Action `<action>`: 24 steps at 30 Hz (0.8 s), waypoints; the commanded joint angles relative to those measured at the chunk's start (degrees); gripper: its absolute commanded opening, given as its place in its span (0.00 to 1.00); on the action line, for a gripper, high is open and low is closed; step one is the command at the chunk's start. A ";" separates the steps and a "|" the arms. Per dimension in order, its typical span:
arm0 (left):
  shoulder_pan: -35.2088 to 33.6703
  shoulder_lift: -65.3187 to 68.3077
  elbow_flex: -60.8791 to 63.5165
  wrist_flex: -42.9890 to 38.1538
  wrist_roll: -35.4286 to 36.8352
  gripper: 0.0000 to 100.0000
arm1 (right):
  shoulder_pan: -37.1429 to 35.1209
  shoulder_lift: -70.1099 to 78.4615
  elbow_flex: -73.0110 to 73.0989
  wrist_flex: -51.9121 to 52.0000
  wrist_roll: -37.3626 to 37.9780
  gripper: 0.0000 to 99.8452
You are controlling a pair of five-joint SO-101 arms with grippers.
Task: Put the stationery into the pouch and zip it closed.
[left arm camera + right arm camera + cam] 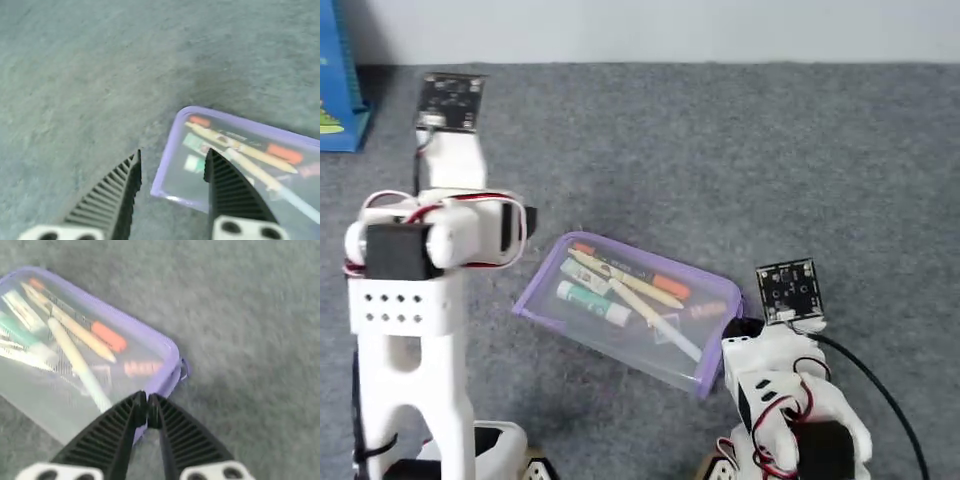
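A clear pouch with purple trim (630, 310) lies flat mid-table with the stationery inside it: an orange-capped marker (665, 284), a yellow pencil (620, 280), a green-and-white marker (592, 301) and a white pen. My left gripper (172, 161) hangs open above the carpet at the pouch's (240, 160) rounded corner, holding nothing. My right gripper (146, 401) is shut, its tips over the pouch's (75, 350) opposite end. The small zipper pull (184, 369) sticks out of that corner, free of the fingers.
Grey carpet (770, 160) covers the table. A blue box (338, 90) stands at the far left edge. The left arm's white body (410, 290) rises beside the pouch, and the right arm (785, 380) with its black cable sits at the near right.
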 commanded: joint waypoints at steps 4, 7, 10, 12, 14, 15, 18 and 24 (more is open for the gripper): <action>-4.13 -1.76 -1.71 1.93 -0.70 0.20 | 0.92 21.49 -3.78 -1.54 0.53 0.01; -4.57 -1.76 0.31 1.58 -0.70 0.20 | 0.92 30.20 -6.33 -1.54 0.53 0.01; -4.57 -1.85 2.68 1.41 -0.70 0.20 | 0.84 36.09 -6.77 -4.88 0.70 0.01; -4.57 -1.85 3.56 1.41 -0.70 0.20 | 0.48 38.99 -6.68 -7.43 0.79 0.01; -4.57 -1.85 4.18 1.41 -0.70 0.20 | -0.57 41.71 -6.68 -9.71 0.62 0.01; -4.57 -1.85 4.44 1.41 -0.70 0.20 | -1.98 42.86 -6.68 -10.77 0.44 0.01; -4.57 -1.85 4.97 1.49 -0.70 0.20 | -7.87 46.55 -6.86 -13.76 -1.58 0.01; -5.80 -1.85 5.23 1.85 -0.70 0.20 | -22.29 51.74 -7.03 -31.08 -8.88 0.01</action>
